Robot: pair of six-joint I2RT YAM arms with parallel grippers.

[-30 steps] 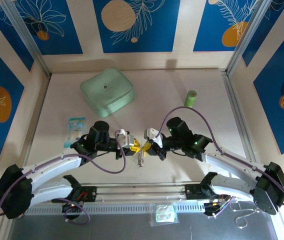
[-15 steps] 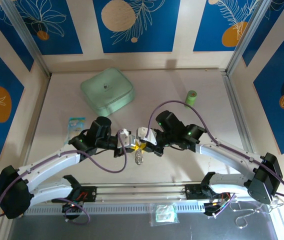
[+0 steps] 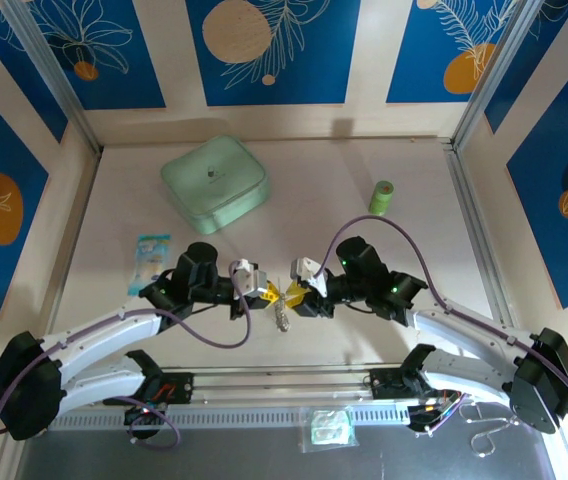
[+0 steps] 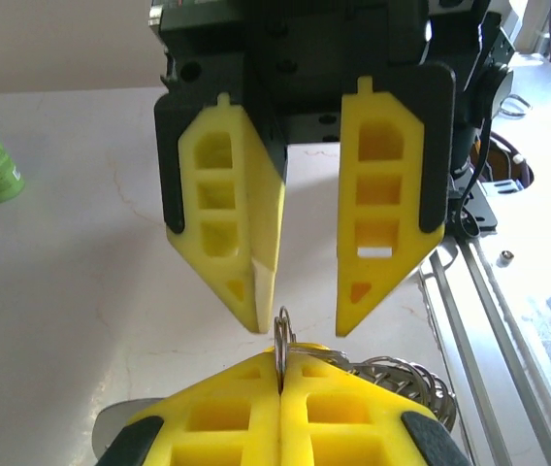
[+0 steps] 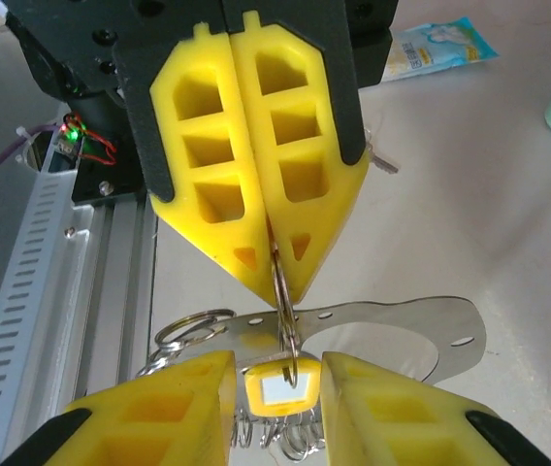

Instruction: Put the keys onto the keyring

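Note:
My left gripper (image 3: 267, 292) is shut on the thin metal ring of the keyring (image 5: 282, 291), pinching its edge at the fingertips (image 4: 281, 361). A yellow-headed key (image 5: 277, 386) hangs on that ring. My right gripper (image 5: 277, 367) stands open, one finger on each side of the key head with a small gap to each. In the left wrist view the right gripper (image 4: 302, 327) faces me with its jaws apart just above the ring (image 4: 281, 335). The keyring's silver chain loops (image 4: 402, 374) dangle below, seen from above as a short silver strand (image 3: 281, 318).
A mint green case (image 3: 214, 183) lies at the back left and a small green roll (image 3: 382, 196) at the back right. A blue-white packet (image 3: 151, 258) lies left of the left arm. A thin silver plate with holes (image 5: 402, 320) hangs with the keyring at the grippers. A metal rail (image 3: 284, 385) runs along the near edge.
My right gripper has opened from shut, and the yellow key now hangs between its fingers. The right arm pushed left, then drew back right. The left gripper closed fully on the ring.

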